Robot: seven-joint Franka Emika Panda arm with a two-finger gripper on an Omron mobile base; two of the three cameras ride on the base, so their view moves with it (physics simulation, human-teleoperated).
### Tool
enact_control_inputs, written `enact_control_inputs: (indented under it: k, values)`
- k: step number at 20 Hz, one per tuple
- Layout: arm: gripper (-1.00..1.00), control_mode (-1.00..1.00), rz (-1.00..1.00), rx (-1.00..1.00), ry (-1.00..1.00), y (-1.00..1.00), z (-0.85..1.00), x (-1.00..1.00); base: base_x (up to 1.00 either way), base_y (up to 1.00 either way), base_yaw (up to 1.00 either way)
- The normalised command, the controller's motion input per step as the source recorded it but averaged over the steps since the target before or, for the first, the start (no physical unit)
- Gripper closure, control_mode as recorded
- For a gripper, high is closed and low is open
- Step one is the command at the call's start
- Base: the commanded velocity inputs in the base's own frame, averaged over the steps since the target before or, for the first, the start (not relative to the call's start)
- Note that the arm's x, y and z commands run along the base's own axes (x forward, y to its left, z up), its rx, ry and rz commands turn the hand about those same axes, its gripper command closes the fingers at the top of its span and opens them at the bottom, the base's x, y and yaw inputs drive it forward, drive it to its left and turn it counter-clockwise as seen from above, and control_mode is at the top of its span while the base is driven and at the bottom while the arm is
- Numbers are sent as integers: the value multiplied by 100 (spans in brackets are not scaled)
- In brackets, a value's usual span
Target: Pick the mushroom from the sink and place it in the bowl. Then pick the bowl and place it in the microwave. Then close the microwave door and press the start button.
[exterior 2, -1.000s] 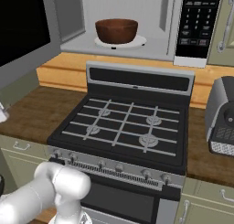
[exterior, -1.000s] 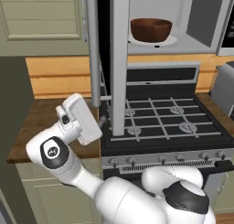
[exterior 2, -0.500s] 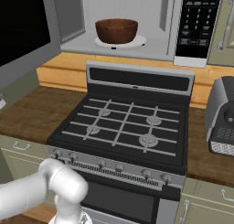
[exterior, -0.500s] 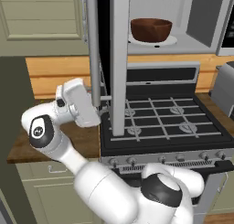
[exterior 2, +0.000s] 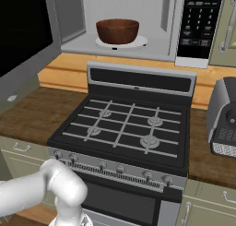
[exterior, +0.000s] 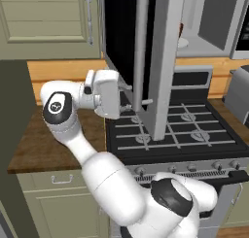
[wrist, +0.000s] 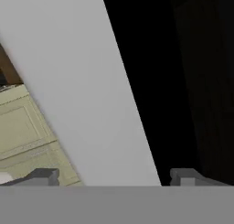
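The microwave (exterior 2: pixel 138 22) stands open above the stove, with the dark reddish-brown bowl (exterior 2: pixel 117 30) on its white turntable plate (exterior 2: pixel 133 43). The microwave door (exterior: pixel 160 62) hangs partly swung out, its black window (exterior 2: pixel 23 31) on the left in the right base view. My gripper (exterior: pixel 131 97) is open, its fingertips right at the door's outer face. In the hand view the gripper (wrist: pixel 114 177) looks at the door's grey frame (wrist: pixel 77 95) and black glass (wrist: pixel 183 81). The mushroom and the sink are out of view.
A black gas stove (exterior 2: pixel 124 128) sits below the microwave, between wooden counters (exterior 2: pixel 27 114). The microwave's control panel (exterior 2: pixel 198 22) is to the right of the opening. A grey coffee machine stands at the right. Beige cabinets (exterior: pixel 44 18) hang at the upper left.
The arm has swung up and right, bringing the hand to the door. The door has turned some way toward the opening and now hides the bowl in the left base view.
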Motion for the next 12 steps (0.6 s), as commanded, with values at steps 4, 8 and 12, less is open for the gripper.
enact_control_inputs:
  k: [4,8,12]
  values:
    - [-100,-100,11,11,-12,-89,0,-24,0,0,0]
    - [-100,-100,27,6,-8,-90,0,-9,0,0,0]
    - [-100,-100,39,3,-6,-80,0,0,0,0,0]
